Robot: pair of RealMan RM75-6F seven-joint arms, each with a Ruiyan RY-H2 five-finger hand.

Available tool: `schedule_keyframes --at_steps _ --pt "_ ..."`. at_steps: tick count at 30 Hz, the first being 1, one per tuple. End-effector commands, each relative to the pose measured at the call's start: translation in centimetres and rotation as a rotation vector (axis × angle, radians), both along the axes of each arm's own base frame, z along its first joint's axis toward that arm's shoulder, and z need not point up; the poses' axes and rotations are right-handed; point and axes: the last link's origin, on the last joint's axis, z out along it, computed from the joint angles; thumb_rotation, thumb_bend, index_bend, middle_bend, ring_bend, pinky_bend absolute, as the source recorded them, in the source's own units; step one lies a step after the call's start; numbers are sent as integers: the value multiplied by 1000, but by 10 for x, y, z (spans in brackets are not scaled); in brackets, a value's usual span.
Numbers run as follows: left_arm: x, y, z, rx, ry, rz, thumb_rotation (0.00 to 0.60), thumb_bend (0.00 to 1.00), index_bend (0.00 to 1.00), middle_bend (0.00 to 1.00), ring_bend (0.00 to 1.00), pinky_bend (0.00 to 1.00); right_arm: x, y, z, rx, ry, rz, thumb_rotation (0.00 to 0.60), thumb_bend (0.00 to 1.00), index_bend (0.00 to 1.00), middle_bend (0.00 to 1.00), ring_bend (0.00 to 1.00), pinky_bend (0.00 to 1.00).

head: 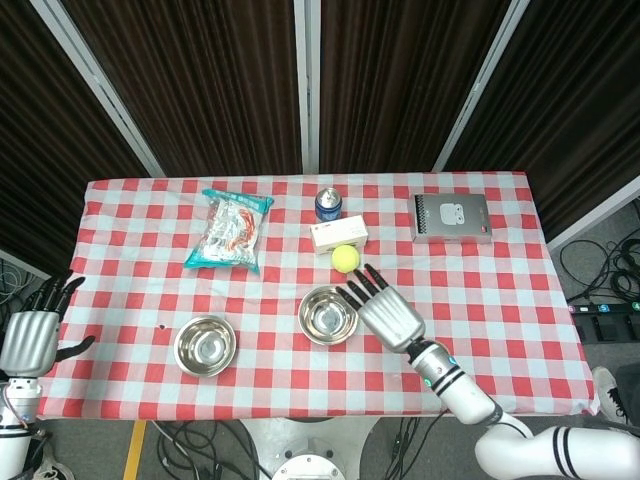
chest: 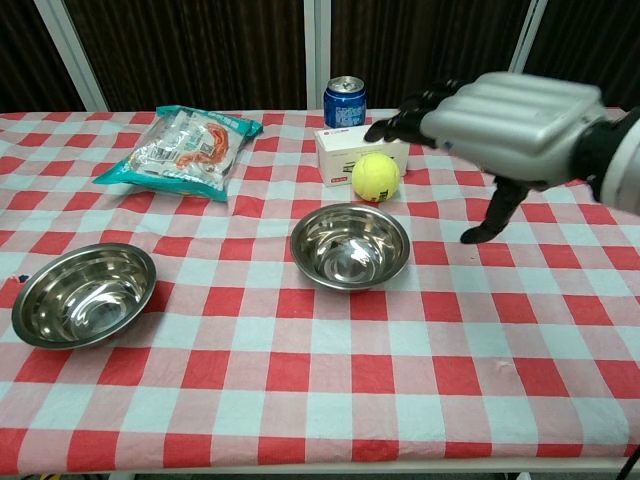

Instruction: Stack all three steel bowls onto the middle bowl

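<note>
Tennis ball (chest: 376,176), white box (chest: 345,150) and can (chest: 345,101) just behind middle bowl (chest: 350,246); right hand (chest: 503,125) above, fingers spread, empty; checked tablecloth (chest: 300,380), dark curtains (head: 200,80).

R hand (chest: 505,112) raised, fingers spread, empty, above table right of middle bowl (chest: 351,246). Left bowl (chest: 84,295) sits apart. Tennis ball (chest: 376,175) behind middle bowl.

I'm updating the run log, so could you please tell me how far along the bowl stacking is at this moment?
Done: the middle stack looks like one bowl nested in another, though the rims are hard to separate. In hand: nothing; the right hand hovers open beside the stack, and the left hand is open at the table's edge. Left: the left bowl sits alone on the cloth and needs stacking on the middle one.
</note>
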Motion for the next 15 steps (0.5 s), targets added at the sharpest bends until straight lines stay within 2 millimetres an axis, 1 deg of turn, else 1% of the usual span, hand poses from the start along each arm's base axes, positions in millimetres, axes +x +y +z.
schedule_keyframes --at_steps 1,5,7,10,13,15 --pt "1 0 -1 -5 -1 -3 600 85 189 192 147 259 -17 11 42 -84 -59 -69 600 6 76 124 0 0" --pt "7 0 -3 -25 3 -17 600 85 189 192 147 259 -42 22 81 -166 -171 -166 600 0 74 120 0 0" --pt "12 -1 -6 -39 8 -33 600 85 189 192 147 260 -59 29 104 -240 -229 -207 600 0 74 113 0 0" --pt "22 -4 -12 -70 11 -60 600 85 189 192 147 261 -82 38 131 -330 -302 -239 600 0 74 100 0 0" --pt "33 -6 -20 -115 25 -88 600 85 189 192 147 261 -103 44 149 -391 -343 -261 600 0 74 99 0 0" --pt "40 -7 -26 -144 39 -99 600 85 189 192 147 261 -115 49 157 -409 -354 -281 600 0 74 99 0 0"
